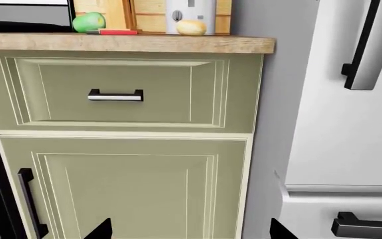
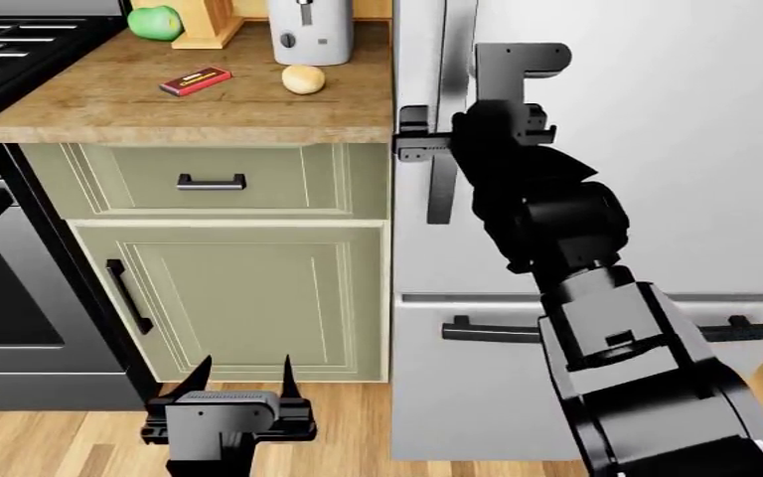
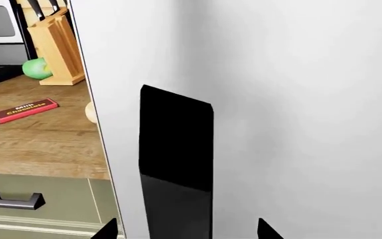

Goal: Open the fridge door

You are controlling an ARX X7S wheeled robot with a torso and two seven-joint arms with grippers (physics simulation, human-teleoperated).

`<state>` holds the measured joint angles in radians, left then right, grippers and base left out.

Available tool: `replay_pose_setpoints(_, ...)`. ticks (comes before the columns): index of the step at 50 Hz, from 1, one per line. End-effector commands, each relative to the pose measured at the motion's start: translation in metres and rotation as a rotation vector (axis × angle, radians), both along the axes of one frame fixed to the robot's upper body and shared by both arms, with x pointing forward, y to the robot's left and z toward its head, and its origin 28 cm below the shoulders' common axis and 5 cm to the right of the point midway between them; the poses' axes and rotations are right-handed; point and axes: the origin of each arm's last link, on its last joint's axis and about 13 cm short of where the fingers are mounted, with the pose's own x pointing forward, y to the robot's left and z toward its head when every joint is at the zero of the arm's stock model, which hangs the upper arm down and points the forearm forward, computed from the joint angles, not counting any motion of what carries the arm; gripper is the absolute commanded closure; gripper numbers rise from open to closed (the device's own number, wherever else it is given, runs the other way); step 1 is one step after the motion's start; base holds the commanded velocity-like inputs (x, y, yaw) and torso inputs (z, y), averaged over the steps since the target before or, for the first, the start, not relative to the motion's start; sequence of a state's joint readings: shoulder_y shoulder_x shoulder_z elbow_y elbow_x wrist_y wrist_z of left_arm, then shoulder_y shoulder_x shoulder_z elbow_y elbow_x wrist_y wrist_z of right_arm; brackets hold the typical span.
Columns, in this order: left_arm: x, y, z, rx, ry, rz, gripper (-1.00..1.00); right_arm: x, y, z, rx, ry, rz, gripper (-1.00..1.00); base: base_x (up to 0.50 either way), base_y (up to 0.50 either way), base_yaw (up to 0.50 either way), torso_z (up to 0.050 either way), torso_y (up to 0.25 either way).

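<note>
right claw at the fridge handle, handle axis vertical

the right gripper (image 3: pixel 181 231) stands spread, fingers straddling the upright bar handle (image 3: pixel 175 164) on the fridge door (image 2: pixel 647 139). the left gripper (image 2: pixel 239 383) hangs low and spread before the green cabinet (image 2: pixel 242 288), far off.

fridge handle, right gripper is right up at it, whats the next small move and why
Probably ease the right gripper a little further onto the fridge handle and close on it. In the head view its fingers sit at the bar's upper part, and the right wrist view shows the dark bar between the fingertips with gaps either side, so the jaws look open. The fridge door appears shut, so pulling comes after a firm grip.
</note>
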<state>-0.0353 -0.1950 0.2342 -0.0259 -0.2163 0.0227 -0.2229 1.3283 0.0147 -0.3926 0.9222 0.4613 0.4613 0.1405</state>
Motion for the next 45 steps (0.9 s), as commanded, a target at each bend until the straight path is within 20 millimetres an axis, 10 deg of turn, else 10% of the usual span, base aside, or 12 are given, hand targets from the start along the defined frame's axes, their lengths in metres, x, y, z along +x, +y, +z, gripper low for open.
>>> replay_pose_setpoints(1,-0.001,0.0,0.001,-0.001,-0.001,0.0,-1.0,0.004,0.001,-0.003,-0.002,0.004,-0.004,-1.0,0.0,0.0,0.0,0.0,0.0)
replay_pose_setpoints(21,0.001,0.0,-0.001,-0.003,-0.002,-0.001,-1.0,0.009,0.002,-0.016,-0.008,-0.006,0.007,-1.0,0.0,0.0,0.0,0.0,0.0)
replay_pose_setpoints(22,0.001,0.0,0.0,-0.003,-0.002,-0.002,-1.0,0.01,0.003,-0.016,-0.011,-0.019,0.013,1.0,0.0,0.0,0.0,0.0,0.0)
replay_pose_setpoints(45,0.0,0.0,0.0,-0.002,-0.001,-0.001,-1.0,-0.001,-0.001,-0.008,0.029,-0.057,0.017,1.0,0.0,0.0,0.0,0.0,0.0)
